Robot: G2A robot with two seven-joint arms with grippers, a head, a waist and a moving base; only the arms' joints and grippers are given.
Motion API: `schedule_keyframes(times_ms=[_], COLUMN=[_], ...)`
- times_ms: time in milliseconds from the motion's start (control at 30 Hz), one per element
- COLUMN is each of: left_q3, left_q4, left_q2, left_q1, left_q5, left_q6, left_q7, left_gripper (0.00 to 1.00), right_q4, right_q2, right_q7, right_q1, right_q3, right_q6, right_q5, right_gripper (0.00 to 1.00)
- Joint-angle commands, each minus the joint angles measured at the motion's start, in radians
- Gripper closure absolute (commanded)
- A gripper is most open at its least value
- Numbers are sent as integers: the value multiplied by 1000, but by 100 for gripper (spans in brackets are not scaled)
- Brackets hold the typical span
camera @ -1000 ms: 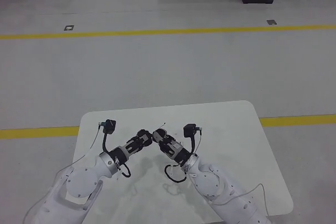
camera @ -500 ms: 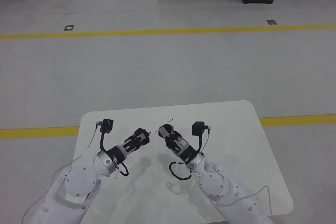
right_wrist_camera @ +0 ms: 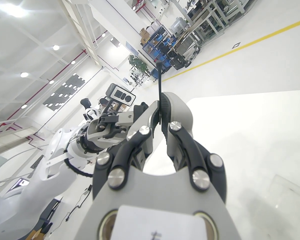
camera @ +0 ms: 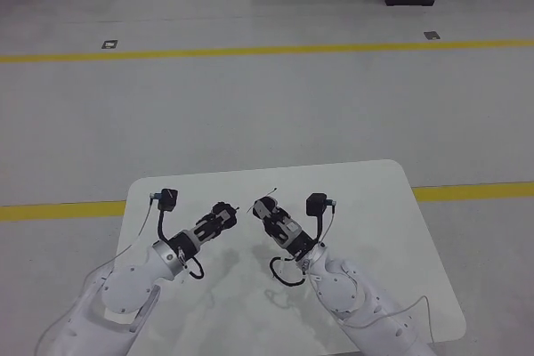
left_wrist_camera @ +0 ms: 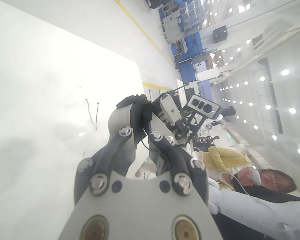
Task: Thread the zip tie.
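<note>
Right gripper [right_wrist_camera: 161, 106] clamped on zip tie [right_wrist_camera: 160, 81], held above worktop [camera: 374, 182] near its far edge. Left gripper [left_wrist_camera: 139, 103] pinched, contents unclear. Tie looks light, springy, slick: grip near the tip with short overhang, or it'll flex.

A large robotics lab hall: pale polished floor [camera: 249, 116] marked with yellow lines [camera: 249, 51], blue storage racks [left_wrist_camera: 190, 38], equipment-laden workbenches [right_wrist_camera: 222, 1], a high ceiling [right_wrist_camera: 27, 33] with rows of lights [right_wrist_camera: 8, 9].
</note>
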Motion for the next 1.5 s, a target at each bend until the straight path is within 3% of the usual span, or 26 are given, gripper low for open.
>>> schedule_keyframes(times_ms=[0, 200, 367, 533, 767, 900, 1033, 1467], left_q3=[-13, -24, -13, 3, 3, 17, 12, 4], left_q4=[14, 74, 107, 110, 110, 124, 121, 117], left_q2=[0, 2, 2, 3, 3, 0, 2, 5], left_q1=[14, 34, 34, 27, 27, 26, 22, 21], left_q5=[-16, -22, 28, 114, 114, 60, 10, 15], left_q6=[-67, -227, -309, -313, -313, -313, -313, -313], left_q7=[18, 29, 42, 58, 58, 56, 16, 4], left_gripper=[100, 100, 100, 100, 100, 100, 100, 100], right_q4=[-5, -14, -7, 4, 4, 0, 10, 24], right_q2=[2, 12, 30, 47, 47, 47, 50, 52], right_q7=[-26, -116, -194, -268, -268, -285, -315, -336], right_q1=[-10, -22, -12, 11, 11, 14, 21, 38], right_q3=[0, -24, -55, -87, -87, -84, -100, -120], right_q6=[0, 0, 0, 0, 0, 0, 0, 4], right_q5=[-26, -88, -145, -182, -182, -250, -300, -333], right_gripper=[100, 100, 100, 100, 100, 100, 100, 100])
